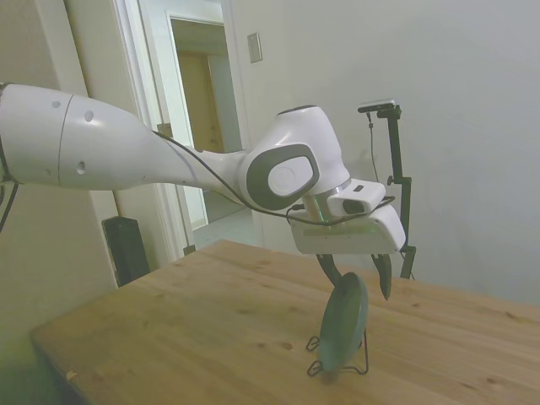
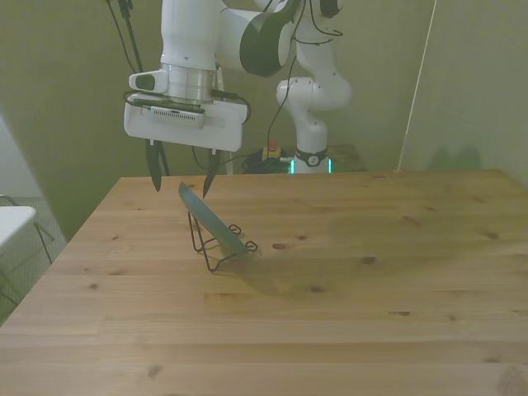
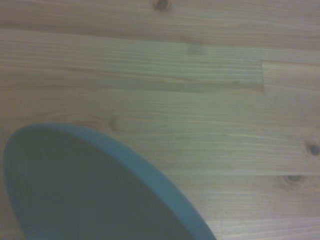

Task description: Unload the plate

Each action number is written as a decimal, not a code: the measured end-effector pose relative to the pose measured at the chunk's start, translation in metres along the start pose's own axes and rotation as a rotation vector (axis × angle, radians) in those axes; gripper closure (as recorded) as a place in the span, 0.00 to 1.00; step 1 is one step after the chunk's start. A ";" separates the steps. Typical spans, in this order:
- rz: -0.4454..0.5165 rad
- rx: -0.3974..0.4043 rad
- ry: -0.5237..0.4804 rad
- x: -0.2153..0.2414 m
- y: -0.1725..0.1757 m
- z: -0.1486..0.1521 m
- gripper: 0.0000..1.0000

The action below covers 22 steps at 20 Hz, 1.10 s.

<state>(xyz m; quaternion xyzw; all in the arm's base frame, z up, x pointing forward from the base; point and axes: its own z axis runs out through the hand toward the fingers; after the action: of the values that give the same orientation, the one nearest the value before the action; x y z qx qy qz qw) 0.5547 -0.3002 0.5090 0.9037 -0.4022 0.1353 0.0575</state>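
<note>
The plate (image 1: 344,324) (image 2: 214,219), a small round teal-green dish, leans nearly upright in a thin black wire stand (image 1: 337,364) (image 2: 219,248) on the wooden table (image 2: 346,280). My gripper (image 1: 358,279) (image 2: 181,180) hangs open just above the plate's top rim, one dark finger to each side of the rim. The rim is between the fingers. In the wrist view the plate (image 3: 85,190) fills the lower part of the picture, blurred, against the wood grain.
The table's side edge (image 2: 78,239) runs close to the stand on the front view's left. A doorway (image 1: 207,160) and a dark box (image 1: 126,249) on the floor lie behind the table in the side view.
</note>
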 end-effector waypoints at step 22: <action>-0.018 0.027 -0.009 0.002 0.005 0.000 1.00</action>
<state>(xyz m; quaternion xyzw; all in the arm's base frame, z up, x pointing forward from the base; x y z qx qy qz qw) 0.5518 -0.3049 0.5098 0.9085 -0.3925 0.1361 0.0446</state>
